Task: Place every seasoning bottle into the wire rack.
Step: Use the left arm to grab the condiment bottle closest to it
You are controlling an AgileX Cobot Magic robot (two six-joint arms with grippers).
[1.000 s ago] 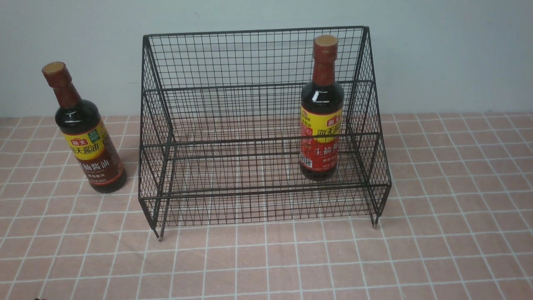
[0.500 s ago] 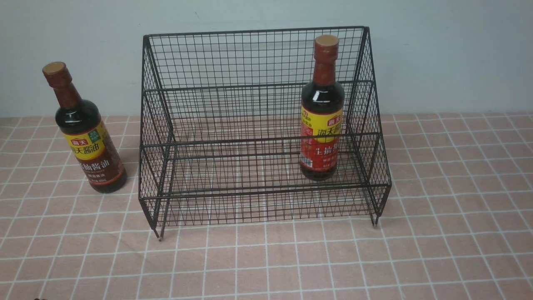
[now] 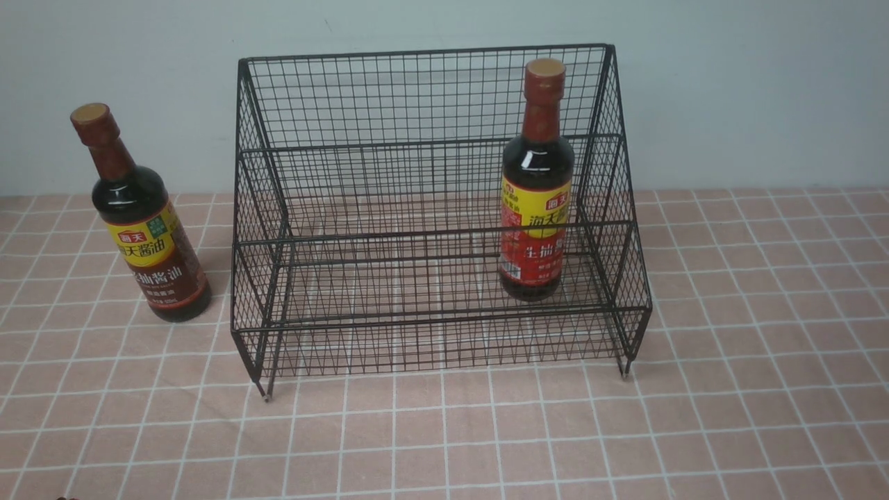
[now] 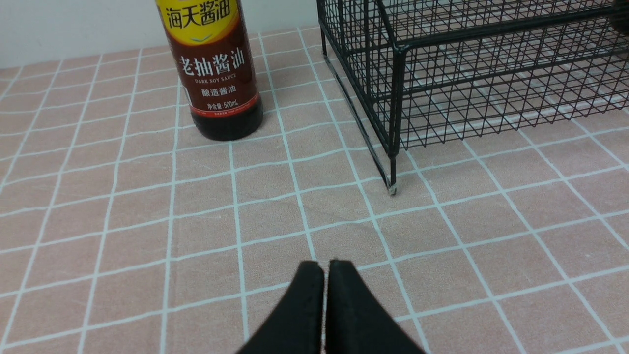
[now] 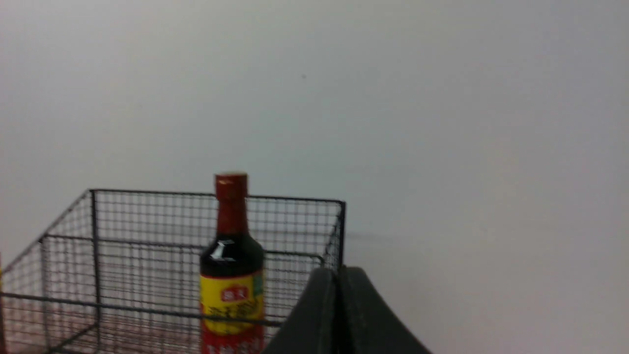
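Left of the black wire-mesh two-tier rack (image 3: pixel 424 53), on the pink grid-pattern tablecloth (image 3: pixel 729 417): tall dark brown-label bottle (image 3: pixel 149 257), reads "海天酱油 / 老抽酱油 / DARK SOY SAUCE / 500mL". It's upright, just beside the rack, not touching. Tall dark red-label bottle (image 3: pixel 535 229), "海天", "生抽", is upright on the lower tier at the right end. No change vs a second ago. Both have reddish-brown necks, tan caps, yellow bands. Left gripper (image 4: pixel 324 268) and right gripper (image 5: pixel 338 270): jaws pressed together, holding nothing.
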